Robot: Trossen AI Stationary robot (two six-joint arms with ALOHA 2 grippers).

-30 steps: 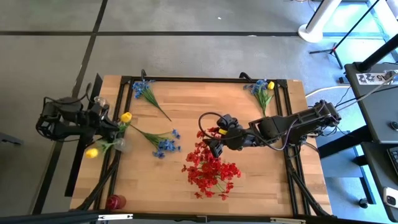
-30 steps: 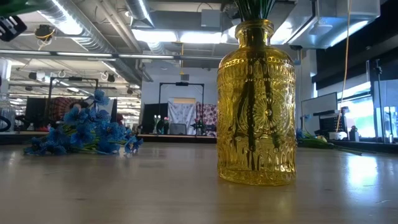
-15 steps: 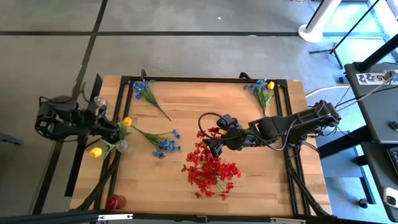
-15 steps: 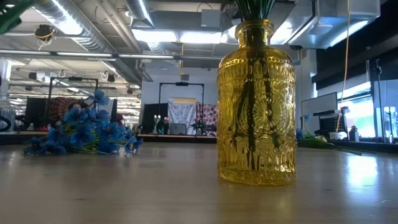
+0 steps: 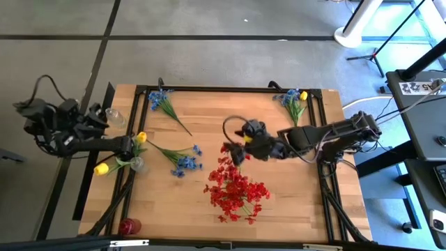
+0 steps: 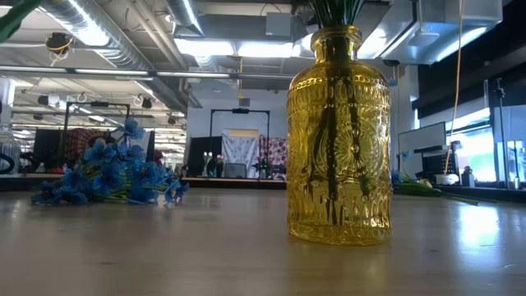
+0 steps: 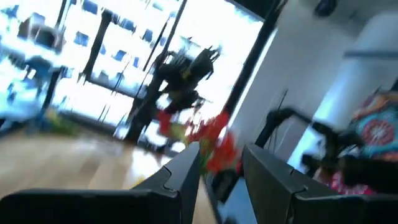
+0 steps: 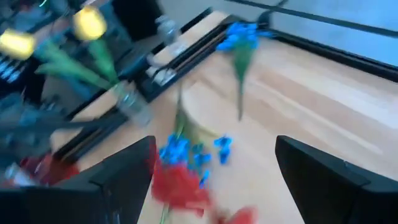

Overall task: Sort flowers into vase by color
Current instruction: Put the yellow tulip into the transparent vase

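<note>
Wooden table (image 5: pixel 293 202), three blue sprigs (image 5: pixel 164 102), one red heap (image 5: pixel 235 189), three yellow blooms (image 5: pixel 141 131), right end effector (image 5: pixel 235 155) agape, empty, left end effector (image 5: pixel 129 144) part-open.

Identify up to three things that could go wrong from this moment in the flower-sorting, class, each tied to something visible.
1. The clear vase with yellow flowers stands at the table's left edge, close to the left tool; a careless move of that arm could tip it.
2. The right tool, open above the red flowers, may grab several tangled sprigs at once.
3. A blue sprig lies beside the red heap and could get dragged along.
</note>
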